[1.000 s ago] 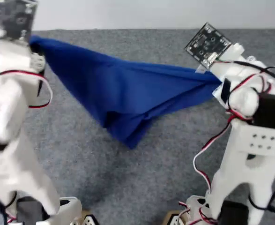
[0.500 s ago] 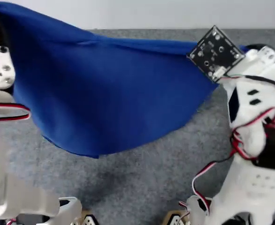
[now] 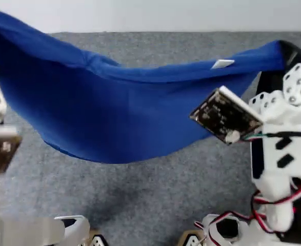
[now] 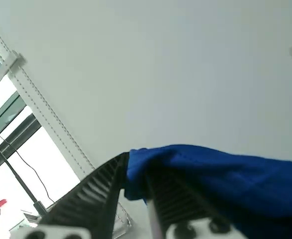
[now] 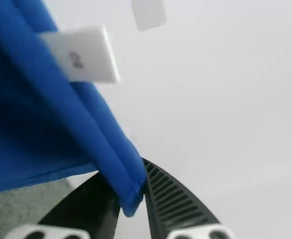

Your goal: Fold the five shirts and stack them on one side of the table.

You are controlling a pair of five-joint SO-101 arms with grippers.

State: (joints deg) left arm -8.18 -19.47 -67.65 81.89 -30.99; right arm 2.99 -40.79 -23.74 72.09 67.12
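Grey felt covered your worktop, with a pale wall behind it. Your left gripper was clamped on one end of the blue shirt, the cloth pinched between its ribbed fingers, and it pointed up toward the wall and a window. Your right gripper was closed tight on the opposite end, at a hemmed corner, with the white label just along the edge from it.

Between the two, the shirt's top edge ran across the worktop, sagging in the middle. The body draped below it in a wide belly and appeared to hang clear of the felt. Holding both ends high and well apart looked meant to let the cloth drop open and smooth. That would let you lay it down spread out for folding. By that reading you were early in this shirt's fold, with the laying flat not yet done.
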